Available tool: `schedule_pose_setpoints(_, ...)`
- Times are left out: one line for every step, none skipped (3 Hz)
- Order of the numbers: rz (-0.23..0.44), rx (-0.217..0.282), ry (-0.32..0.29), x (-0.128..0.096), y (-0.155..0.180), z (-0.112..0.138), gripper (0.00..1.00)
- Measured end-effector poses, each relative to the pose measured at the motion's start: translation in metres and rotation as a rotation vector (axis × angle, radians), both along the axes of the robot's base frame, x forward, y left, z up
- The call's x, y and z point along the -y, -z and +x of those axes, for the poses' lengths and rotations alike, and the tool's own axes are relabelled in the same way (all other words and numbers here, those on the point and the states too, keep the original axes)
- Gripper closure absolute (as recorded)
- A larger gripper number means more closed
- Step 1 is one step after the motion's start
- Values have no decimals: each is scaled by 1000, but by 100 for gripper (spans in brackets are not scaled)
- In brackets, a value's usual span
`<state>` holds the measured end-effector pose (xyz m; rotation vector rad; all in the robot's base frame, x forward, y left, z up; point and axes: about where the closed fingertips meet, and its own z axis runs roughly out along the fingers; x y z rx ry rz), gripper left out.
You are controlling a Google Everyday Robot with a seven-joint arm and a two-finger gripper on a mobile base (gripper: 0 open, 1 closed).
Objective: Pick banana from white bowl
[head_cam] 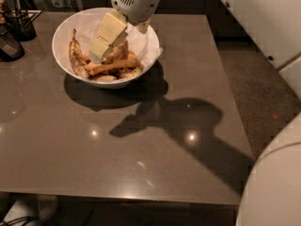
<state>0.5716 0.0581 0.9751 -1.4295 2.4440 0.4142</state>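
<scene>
The white bowl (60, 37) stands at the back left of the grey table, lined with crumpled white paper. Inside lie two yellow-orange bananas (111, 67), a thin blackened curved banana (75, 59) along the left wall, and the stubby tan-brown mottled banana (120, 53), partly hidden behind my gripper. My gripper (99, 51) points down from the white wrist (135, 2) above the bowl. Its cream tip hovers above the banana pile.
Two dark containers (20, 23) (8, 44) stand at the table's left edge. The table (141, 164) ends at the right above a speckled floor. My white body (277, 182) fills the lower right corner. The arm's shadow lies across the table's middle.
</scene>
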Motion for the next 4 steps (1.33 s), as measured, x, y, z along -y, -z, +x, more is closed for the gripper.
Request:
schedule_pose_setpoints(11,13,2,-3,-2,2,0)
schedule_pose_setpoints(47,33,40,0,-6,7,0)
schedule_pose_setpoints(57,65,144,10,-9,16,0)
schedule_pose_setpoints(39,88,231,13,-9,20,0)
